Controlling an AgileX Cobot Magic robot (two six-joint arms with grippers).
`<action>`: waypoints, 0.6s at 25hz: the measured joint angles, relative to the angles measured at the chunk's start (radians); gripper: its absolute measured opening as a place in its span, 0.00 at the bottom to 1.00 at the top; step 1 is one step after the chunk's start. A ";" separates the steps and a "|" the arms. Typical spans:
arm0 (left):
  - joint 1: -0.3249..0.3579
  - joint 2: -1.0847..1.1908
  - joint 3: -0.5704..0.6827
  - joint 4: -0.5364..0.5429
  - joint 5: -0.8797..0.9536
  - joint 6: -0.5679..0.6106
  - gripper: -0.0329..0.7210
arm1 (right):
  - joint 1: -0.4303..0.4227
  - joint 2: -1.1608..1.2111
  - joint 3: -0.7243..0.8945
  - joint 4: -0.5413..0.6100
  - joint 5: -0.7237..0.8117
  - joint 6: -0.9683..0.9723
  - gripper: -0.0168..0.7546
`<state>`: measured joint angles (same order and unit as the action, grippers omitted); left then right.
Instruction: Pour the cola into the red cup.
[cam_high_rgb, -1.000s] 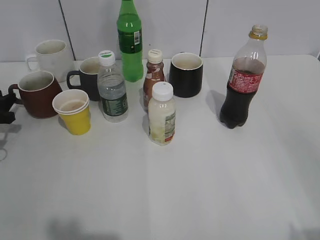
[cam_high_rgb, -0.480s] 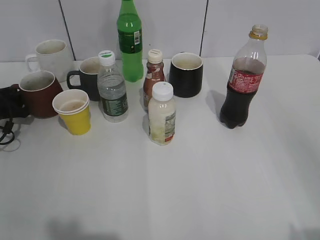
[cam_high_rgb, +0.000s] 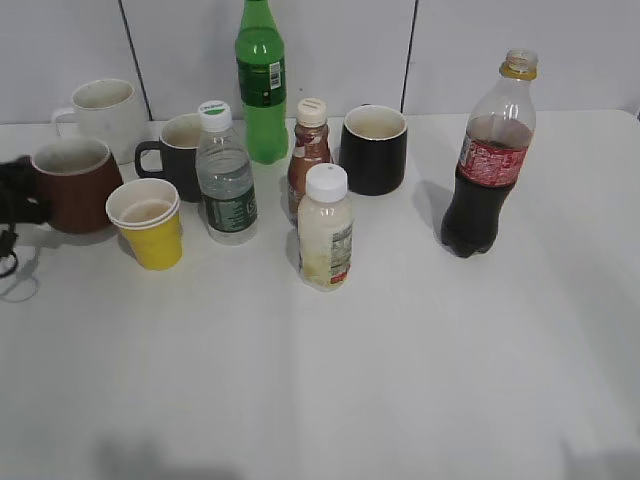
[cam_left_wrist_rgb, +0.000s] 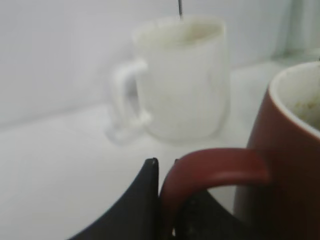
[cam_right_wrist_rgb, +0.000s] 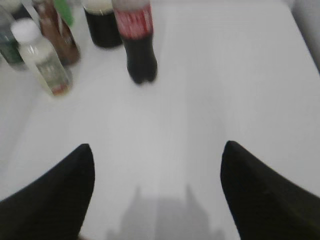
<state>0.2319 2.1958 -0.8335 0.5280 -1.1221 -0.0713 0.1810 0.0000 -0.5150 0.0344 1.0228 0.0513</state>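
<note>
Now the red cup (cam_high_rgb: 75, 185) is seen lifted and shifted slightly versus 0.5 s ago, its handle clamped by the left gripper (cam_left_wrist_rgb: 167, 200). Right gripper (cam_right_wrist_rgb: 157, 192) is spread wide, empty. Cola (cam_high_rgb: 487, 160) stands untouched at right.

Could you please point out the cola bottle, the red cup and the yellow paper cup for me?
cola bottle (cam_high_rgb: 489, 160), exterior view, on its red label.
red cup (cam_high_rgb: 78, 195), exterior view, on its outer wall.
yellow paper cup (cam_high_rgb: 154, 240), exterior view, on its side.
</note>
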 joint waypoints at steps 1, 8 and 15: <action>0.003 -0.043 0.024 -0.002 0.003 0.000 0.11 | 0.000 0.022 -0.009 0.011 -0.038 -0.017 0.79; 0.007 -0.381 0.202 0.000 0.011 -0.077 0.11 | 0.000 0.462 -0.023 0.032 -0.774 -0.134 0.79; -0.045 -0.676 0.288 0.039 0.140 -0.177 0.11 | 0.000 1.066 -0.014 -0.013 -1.323 -0.046 0.79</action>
<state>0.1869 1.5197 -0.5456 0.5670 -0.9817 -0.2483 0.1810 1.0656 -0.5293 0.0219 -0.3006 0.0053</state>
